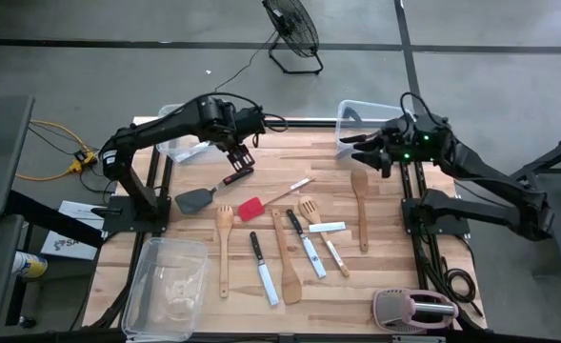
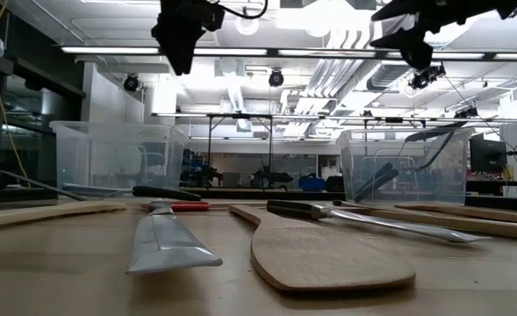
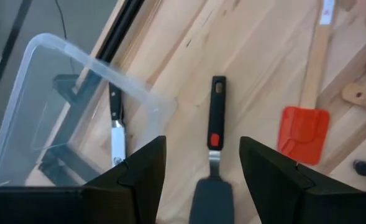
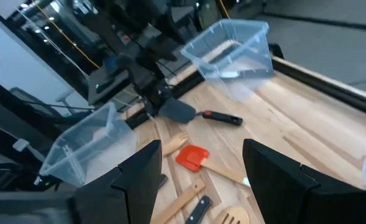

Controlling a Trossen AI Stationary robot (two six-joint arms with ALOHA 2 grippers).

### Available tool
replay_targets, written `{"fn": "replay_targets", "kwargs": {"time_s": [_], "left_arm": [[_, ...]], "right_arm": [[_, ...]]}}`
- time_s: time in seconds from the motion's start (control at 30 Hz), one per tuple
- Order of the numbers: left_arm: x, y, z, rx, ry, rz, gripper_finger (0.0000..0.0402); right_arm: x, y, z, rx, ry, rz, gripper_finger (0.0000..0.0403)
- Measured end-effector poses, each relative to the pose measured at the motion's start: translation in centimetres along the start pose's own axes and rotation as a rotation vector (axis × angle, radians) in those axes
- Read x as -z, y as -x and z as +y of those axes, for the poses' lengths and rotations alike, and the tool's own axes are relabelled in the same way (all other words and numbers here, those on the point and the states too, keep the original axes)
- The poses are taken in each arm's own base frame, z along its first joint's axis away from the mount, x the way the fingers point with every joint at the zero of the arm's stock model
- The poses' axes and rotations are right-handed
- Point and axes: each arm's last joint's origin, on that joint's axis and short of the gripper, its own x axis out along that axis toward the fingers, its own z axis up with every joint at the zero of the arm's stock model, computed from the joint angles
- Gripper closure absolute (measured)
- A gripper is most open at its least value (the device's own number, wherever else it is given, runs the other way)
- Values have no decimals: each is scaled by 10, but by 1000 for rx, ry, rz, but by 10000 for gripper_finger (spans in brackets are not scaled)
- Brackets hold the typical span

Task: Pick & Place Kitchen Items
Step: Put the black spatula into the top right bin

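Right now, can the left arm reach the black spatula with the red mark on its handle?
Probably yes. The left gripper hangs open directly above the black spatula, whose handle lies free on the table, with nothing between them.

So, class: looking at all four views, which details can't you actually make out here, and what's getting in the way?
- Contents of the far right bin: high view, right gripper overlaps it.
- Grey spatula blade: left wrist view, cut off by the bottom edge between the left gripper fingers.
- Toaster: high view, its near side is cropped by the picture's edge.
- Knife in the far left bin: blade tip hidden by a finger.
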Motion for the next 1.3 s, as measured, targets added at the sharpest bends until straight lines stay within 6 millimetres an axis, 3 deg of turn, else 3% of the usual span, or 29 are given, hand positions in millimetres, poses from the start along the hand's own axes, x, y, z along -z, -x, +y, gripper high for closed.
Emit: {"fn": "replay_targets", "kwargs": {"time_s": [0.27,0.43,0.63,0.83,1.3], "left_arm": [[-8,0,-5,96,15,-66,204],[-7,-26,-21,182,17,-74,204],[13,-70,-44,207,7,18,204],[40,-95,-58,198,74,31,204],[92,-153,-57,15,232,177,204]], "right_arm": [[-1,13,7,-10,23,-50,186],[1,15,7,9,19,-52,186],[3,16,6,15,9,-32,186],[3,16,6,17,7,-30,186],[4,16,6,20,4,-22,186]]}}
